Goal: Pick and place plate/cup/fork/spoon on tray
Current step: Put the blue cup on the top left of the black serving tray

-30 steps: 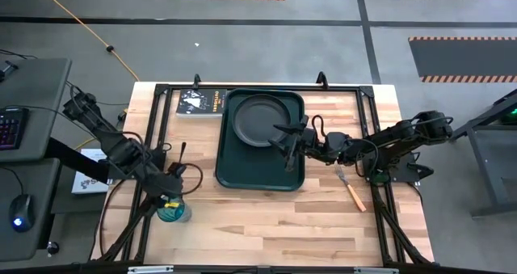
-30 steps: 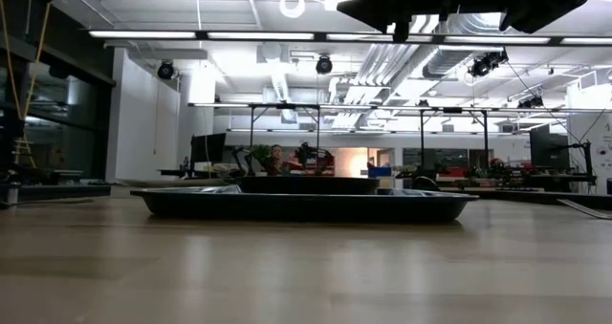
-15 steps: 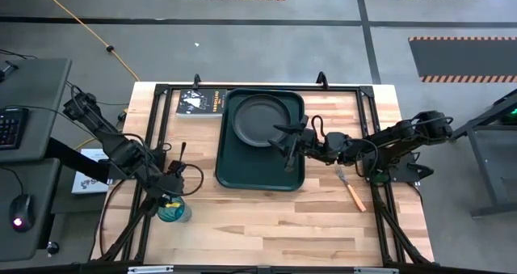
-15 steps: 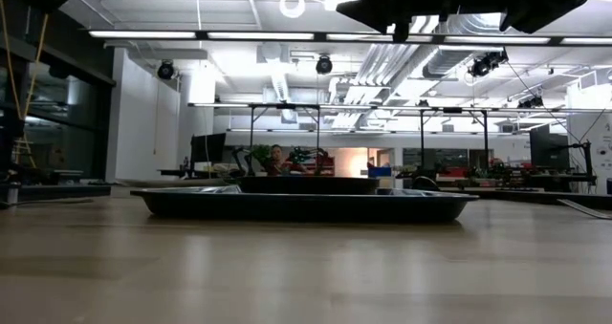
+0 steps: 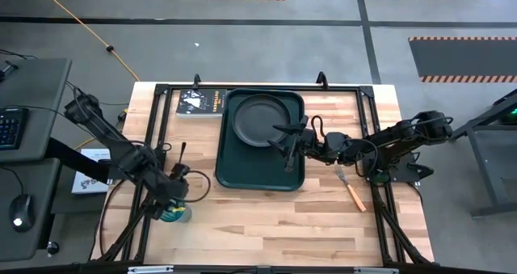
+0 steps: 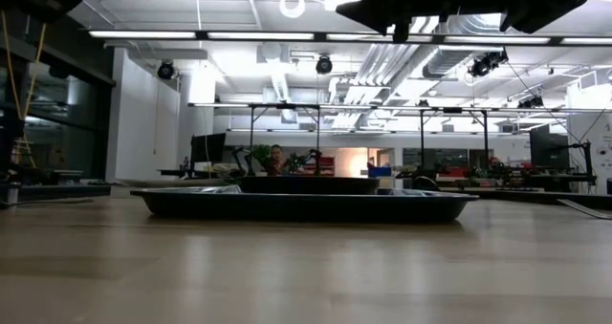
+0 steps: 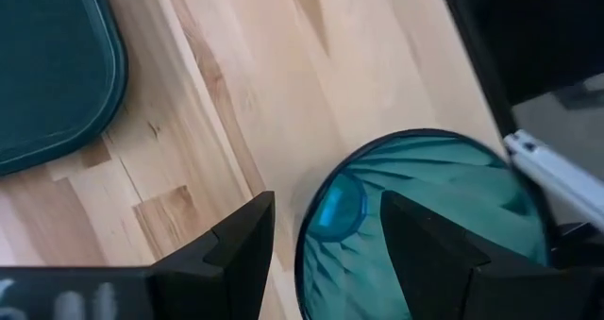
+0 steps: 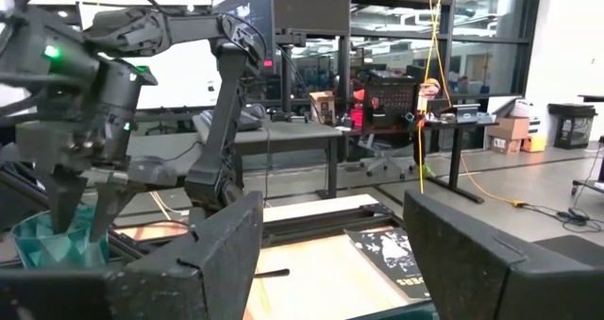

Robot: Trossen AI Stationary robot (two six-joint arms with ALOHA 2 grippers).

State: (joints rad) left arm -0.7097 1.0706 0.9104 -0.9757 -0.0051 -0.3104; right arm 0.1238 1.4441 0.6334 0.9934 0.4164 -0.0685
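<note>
The teal cup (image 5: 176, 215) stands upright on the table near its left near corner. My left gripper (image 5: 171, 203) is open right above it, pointing down. In the left wrist view (image 7: 326, 202) one finger stands outside the cup's rim (image 7: 307, 254) and the other over its inside. I cannot tell whether they touch it. The dark plate (image 5: 260, 119) lies on the far half of the green tray (image 5: 258, 170). My right gripper (image 5: 285, 149) is open and empty above the tray's right part. The orange-handled fork (image 5: 354, 191) lies on the table right of the tray. The spoon shows in part, on the table left of the tray.
A black printed book (image 5: 200, 102) lies at the far edge, left of the tray. The black frame rails (image 5: 157, 128) run along the table's edges, close to the cup. Bare wood lies near of the tray (image 5: 275, 225).
My left gripper has gone a little toward the table's near edge, over the cup, and now covers more of it in the high view. The cup, the tray, the plate and the fork have stayed in place.
</note>
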